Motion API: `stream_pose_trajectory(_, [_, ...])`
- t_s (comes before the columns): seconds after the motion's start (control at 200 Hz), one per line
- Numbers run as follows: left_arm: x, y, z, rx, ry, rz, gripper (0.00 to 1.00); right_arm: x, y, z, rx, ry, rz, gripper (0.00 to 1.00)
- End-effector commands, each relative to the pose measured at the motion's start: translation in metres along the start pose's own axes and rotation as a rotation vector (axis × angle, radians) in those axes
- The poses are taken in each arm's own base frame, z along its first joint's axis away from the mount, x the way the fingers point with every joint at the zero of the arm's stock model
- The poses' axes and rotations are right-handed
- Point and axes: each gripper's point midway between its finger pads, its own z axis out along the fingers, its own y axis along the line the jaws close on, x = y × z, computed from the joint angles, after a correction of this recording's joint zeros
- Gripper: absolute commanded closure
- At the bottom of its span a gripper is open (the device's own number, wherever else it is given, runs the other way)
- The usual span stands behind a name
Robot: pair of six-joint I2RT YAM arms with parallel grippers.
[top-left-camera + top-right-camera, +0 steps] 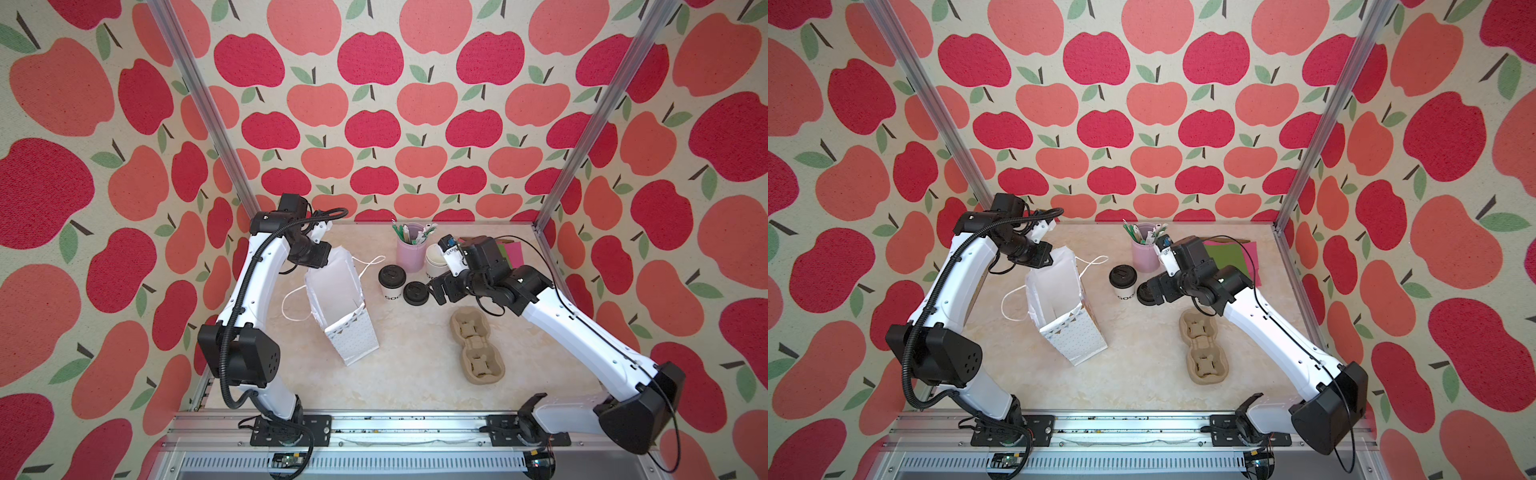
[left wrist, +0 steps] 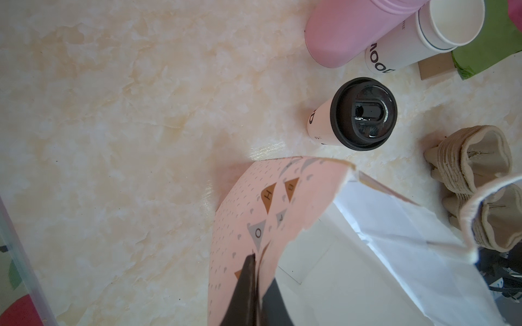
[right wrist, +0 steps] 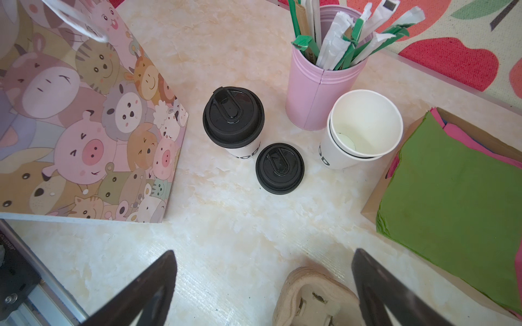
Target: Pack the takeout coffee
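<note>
The takeout coffee (image 1: 391, 279) (image 1: 1122, 279) (image 2: 358, 113) (image 3: 234, 118), a white cup with black lettering and a black sip lid, stands upright on the marbled table, right of the paper bag (image 1: 332, 286) (image 1: 1059, 291) (image 3: 84, 127). The bag stands open, tilted. My left gripper (image 1: 323, 262) (image 2: 258, 268) is shut on the bag's far rim (image 2: 282, 197). My right gripper (image 1: 434, 291) (image 3: 264, 252) hangs open and holds nothing, just right of a loose black lid (image 1: 415, 293) (image 3: 279, 168), which lies beside the coffee.
A tan pulp cup carrier (image 1: 476, 349) (image 3: 310, 299) lies under and in front of the right gripper. Behind the coffee stand a pink holder of stirrers (image 1: 409, 253) (image 3: 319, 96) and stacked empty white cups (image 1: 434, 259) (image 3: 361, 129). Green and pink napkins (image 3: 452, 183) lie at the back right.
</note>
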Motion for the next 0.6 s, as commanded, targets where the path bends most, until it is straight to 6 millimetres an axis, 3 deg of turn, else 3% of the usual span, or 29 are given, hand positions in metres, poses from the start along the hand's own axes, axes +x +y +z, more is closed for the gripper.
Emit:
stream_pose_trajectory(0.0, [0.015, -0.013, -0.007, 0.051, 0.038, -0.064, 0.95, 0.0, -0.001, -0.006, -0.007, -0.019, 0.014, 0.02])
stream_pose_trajectory(0.375, [0.018, -0.054, -0.026, 0.259, 0.021, -0.246, 0.98, 0.003, -0.001, -0.007, -0.012, -0.017, 0.018, 0.01])
stream_pose_trajectory(0.595, [0.033, -0.059, -0.019, 0.285, 0.077, -0.345, 0.97, 0.006, -0.003, -0.006, -0.016, -0.011, 0.027, 0.01])
